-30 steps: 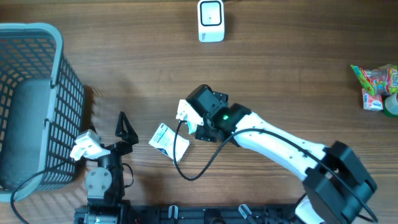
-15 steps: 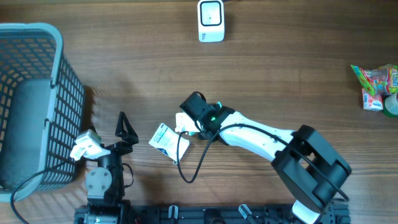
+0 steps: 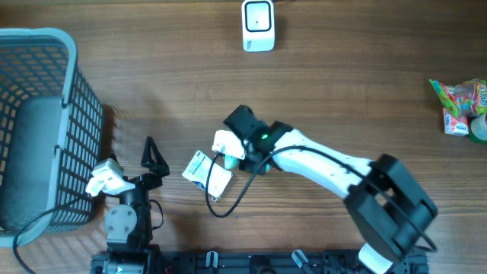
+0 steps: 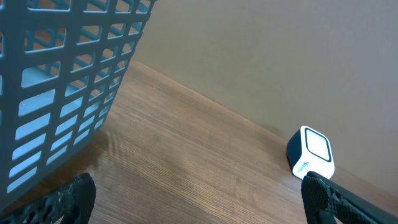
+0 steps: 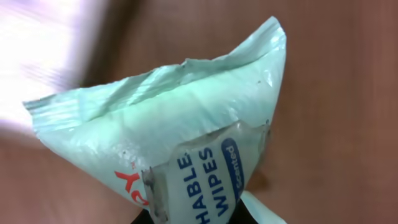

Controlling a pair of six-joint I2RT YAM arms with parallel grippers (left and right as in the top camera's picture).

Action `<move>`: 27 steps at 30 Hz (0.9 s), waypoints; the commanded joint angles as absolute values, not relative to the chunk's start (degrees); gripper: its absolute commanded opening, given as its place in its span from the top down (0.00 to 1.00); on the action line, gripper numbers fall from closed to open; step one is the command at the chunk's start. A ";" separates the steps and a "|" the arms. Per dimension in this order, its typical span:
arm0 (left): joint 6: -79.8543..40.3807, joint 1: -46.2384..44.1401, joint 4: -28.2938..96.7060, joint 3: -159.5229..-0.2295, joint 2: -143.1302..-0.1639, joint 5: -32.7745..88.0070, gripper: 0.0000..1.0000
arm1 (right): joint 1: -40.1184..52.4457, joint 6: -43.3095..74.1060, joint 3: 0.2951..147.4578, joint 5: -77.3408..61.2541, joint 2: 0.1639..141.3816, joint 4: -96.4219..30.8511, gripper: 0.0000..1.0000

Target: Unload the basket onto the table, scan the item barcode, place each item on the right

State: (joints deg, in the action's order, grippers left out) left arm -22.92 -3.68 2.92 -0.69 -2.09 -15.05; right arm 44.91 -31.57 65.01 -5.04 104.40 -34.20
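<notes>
Right pincer (image 3: 220, 157) now pinches crumpled pale-green wipes pack (image 5: 186, 124).

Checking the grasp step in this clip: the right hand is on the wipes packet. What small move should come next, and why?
Probably lift the wipes packet a little off the table. The right hand looks closed on its bunched edge, and the packet lies well apart from the barcode scanner at the far side.

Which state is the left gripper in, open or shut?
Open. In the left wrist view, the left gripper shows its two fingertips far apart at the bottom corners, with nothing held between them.
</notes>
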 commanded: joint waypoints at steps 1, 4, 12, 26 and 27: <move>-23.20 -3.42 2.74 -0.34 -1.89 -14.79 0.00 | 38.06 -18.61 66.76 -40.66 97.03 -36.40 0.96; -23.20 -3.42 2.74 -0.34 -1.89 -14.79 0.00 | 31.24 -18.61 66.74 -64.75 96.12 -38.81 0.94; -23.20 -3.42 2.74 -0.34 -1.89 -14.79 0.00 | 24.34 -11.94 66.61 -80.97 96.38 -36.56 0.96; -23.18 -3.42 2.74 -0.34 -1.89 -14.79 0.00 | 27.97 48.29 66.63 -88.07 96.42 -16.53 0.96; -23.18 -3.42 2.74 -0.34 -1.89 -14.79 0.00 | 27.75 48.01 66.63 -88.05 96.73 -12.45 0.96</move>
State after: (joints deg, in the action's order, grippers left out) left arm -22.92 -3.68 2.92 -0.69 -2.09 -15.05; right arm 27.99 31.42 65.63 -88.64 97.06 -19.44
